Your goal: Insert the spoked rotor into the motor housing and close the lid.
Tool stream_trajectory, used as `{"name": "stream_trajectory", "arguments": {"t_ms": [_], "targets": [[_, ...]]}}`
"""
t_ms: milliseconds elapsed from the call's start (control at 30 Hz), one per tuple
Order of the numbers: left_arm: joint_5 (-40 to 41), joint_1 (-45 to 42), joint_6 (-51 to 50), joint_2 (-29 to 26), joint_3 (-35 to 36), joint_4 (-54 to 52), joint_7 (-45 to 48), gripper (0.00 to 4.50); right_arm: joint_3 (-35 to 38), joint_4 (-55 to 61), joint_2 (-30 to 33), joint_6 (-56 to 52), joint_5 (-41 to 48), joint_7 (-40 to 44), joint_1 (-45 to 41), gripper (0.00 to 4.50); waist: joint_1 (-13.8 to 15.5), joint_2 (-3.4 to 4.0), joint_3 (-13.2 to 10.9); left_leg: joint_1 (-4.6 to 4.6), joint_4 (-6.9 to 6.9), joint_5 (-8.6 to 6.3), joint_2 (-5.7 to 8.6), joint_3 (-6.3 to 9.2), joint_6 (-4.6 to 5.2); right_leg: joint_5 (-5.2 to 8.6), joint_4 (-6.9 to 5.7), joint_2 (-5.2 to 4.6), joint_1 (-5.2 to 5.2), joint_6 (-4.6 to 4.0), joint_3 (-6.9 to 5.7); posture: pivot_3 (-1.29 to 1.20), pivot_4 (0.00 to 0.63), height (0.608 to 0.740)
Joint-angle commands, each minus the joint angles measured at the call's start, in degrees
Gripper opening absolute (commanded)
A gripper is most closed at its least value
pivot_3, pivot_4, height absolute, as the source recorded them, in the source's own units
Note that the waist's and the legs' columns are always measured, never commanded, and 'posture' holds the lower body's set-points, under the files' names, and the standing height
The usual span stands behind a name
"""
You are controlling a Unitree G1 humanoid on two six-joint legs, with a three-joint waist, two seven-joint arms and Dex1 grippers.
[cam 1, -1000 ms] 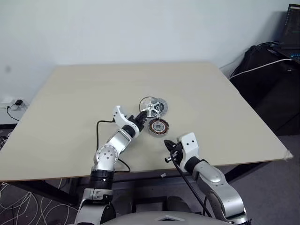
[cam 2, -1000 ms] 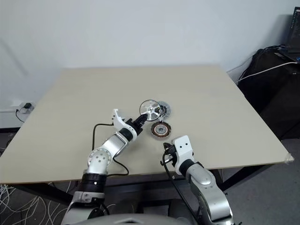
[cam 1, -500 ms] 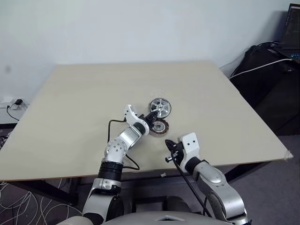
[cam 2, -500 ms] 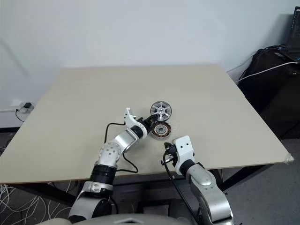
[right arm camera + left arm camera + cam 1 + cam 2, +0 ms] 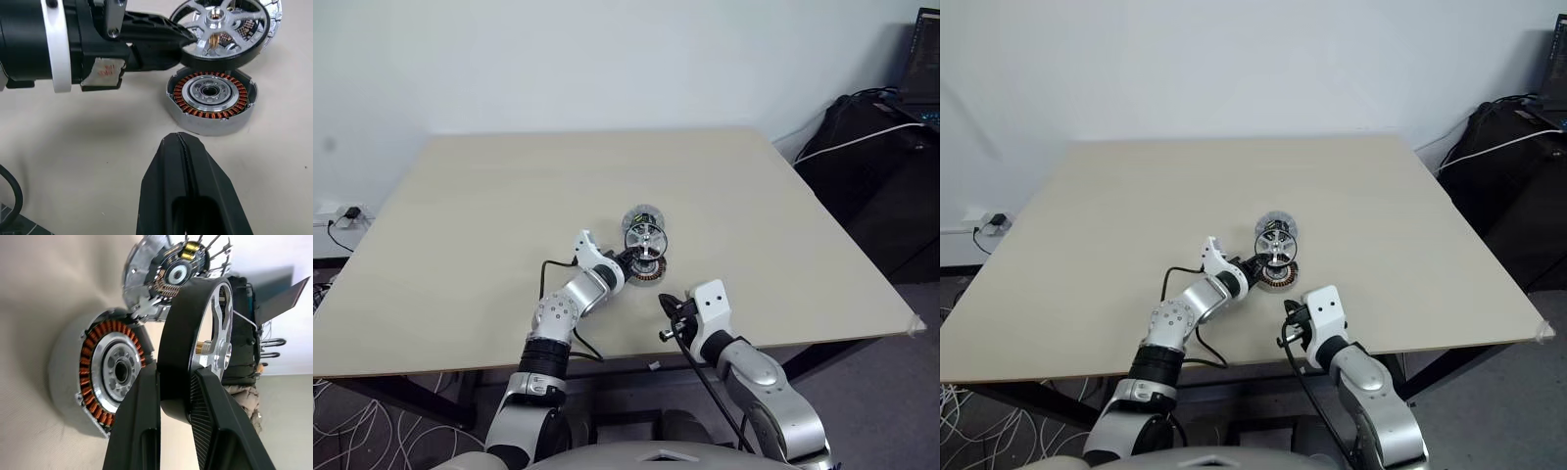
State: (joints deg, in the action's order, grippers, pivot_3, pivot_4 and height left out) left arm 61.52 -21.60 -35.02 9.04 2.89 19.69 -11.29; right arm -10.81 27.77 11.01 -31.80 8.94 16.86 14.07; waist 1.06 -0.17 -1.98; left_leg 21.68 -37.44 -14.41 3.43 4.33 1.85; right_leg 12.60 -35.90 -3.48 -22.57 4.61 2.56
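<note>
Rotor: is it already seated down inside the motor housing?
No. The left gripper holds the spoked rotor roughly level above the motor housing, whose copper windings lie fully exposed.

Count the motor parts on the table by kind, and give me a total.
Spoked rotor, held roughly level in the left gripper: 1
Motor housing with copper windings, lying flat: 1
Lid, tilted behind the rotor: 1
Total: 3
</note>
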Motion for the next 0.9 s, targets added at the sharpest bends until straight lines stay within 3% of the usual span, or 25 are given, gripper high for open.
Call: {"name": "stream_trajectory", "arguments": {"t_ms": [33,900], "targets": [[0.57,5.94,-0.62,11.42,-0.57,-0.95,-0.29,0.51,-0.01,2.92,-0.12,0.43,0.45,-0.46,-0.31,0.00,0.01,0.00,0.00,0.00,0.00,0.00,0.00,0.00,0.00,0.00,0.00,0.00,-0.02,0.00,0.00,0.00,0.000,0.740],[-0.35,6.23,-3.31,11.49,-0.33,0.96,-1.73,0.51,0.04,2.97,-0.16,0.63,0.42,-1.12,-0.41,0.00,0.01,0.00,0.00,0.00,0.00,-0.02,0.00,0.00,-0.04,0.00,0.00,-0.01,-0.03,0.00,0.00,0.00,0.000,0.740]]}}
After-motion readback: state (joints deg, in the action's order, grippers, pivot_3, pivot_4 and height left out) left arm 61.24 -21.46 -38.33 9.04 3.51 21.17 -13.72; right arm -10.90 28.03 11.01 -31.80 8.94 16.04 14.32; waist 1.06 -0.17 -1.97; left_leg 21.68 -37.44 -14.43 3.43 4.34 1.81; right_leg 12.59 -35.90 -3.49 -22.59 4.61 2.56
